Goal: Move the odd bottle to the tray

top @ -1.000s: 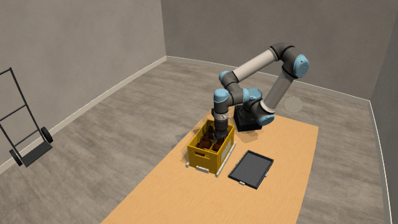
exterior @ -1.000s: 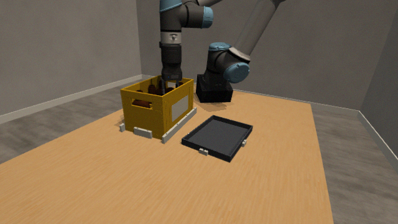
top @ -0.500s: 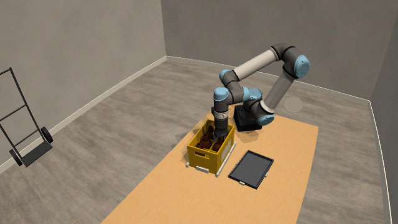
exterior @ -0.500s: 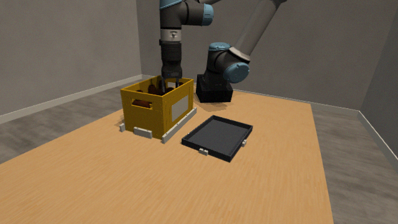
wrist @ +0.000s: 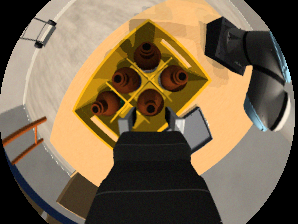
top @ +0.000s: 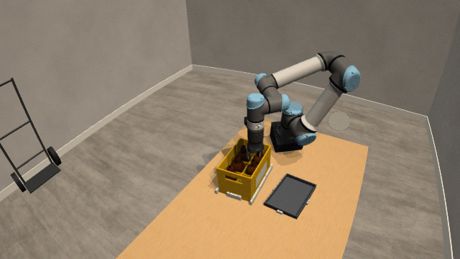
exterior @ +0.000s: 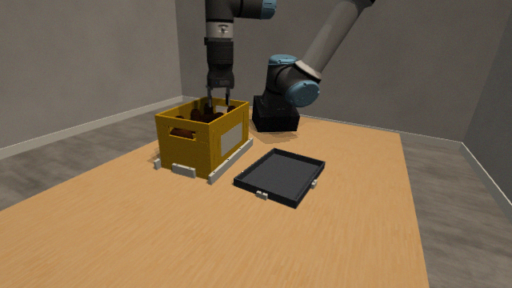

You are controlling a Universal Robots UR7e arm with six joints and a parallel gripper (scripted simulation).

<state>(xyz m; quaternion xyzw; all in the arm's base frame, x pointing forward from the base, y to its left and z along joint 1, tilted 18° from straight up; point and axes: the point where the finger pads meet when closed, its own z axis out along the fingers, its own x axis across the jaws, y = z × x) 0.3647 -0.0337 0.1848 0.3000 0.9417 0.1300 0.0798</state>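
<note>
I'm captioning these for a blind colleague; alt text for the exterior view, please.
An open gripper points down over a yellow crate holding brown bottles. Beside the crate, a dark, shallow tray with nothing on it lies on a wooden table.

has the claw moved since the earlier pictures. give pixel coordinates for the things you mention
Yes. The claw (top: 254, 157) (exterior: 218, 105) (wrist: 150, 112) has risen: in the exterior view, its fingertips stand higher against the yellow crate (top: 235, 187) (exterior: 184, 152) (wrist: 197, 79) than before.
</note>
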